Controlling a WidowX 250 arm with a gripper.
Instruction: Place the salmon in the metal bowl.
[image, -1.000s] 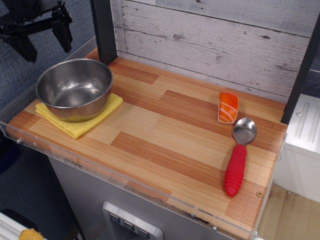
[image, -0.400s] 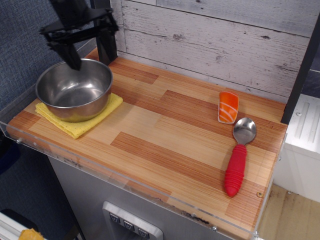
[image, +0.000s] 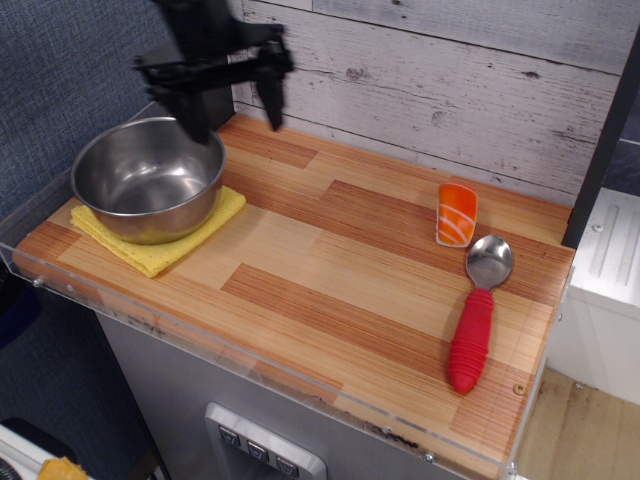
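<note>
The wooden desk (image: 330, 290) spreads out below the hand, its planks running from the far-left end to the near-right end. The metal bowl (image: 148, 178) stands just below and to the left of the hand, with one fingertip showing in front of the bowl's far rim. Under the bowl lies a yellow cloth (image: 160, 245), its corners poking out beyond the bowl's base. The hand (image: 230, 105) hangs above the desk at the far-left end, fingers pointing down and spread wide apart with nothing between them; it looks blurred. Well away to the right of the hand, and nearer the camera, lies a red-handled spoon (image: 475, 320), its steel head toward the back wall. The salmon (image: 457, 214) rests flat on the desk far to the hand's right, just beyond the spoon's head, orange top up.
</note>
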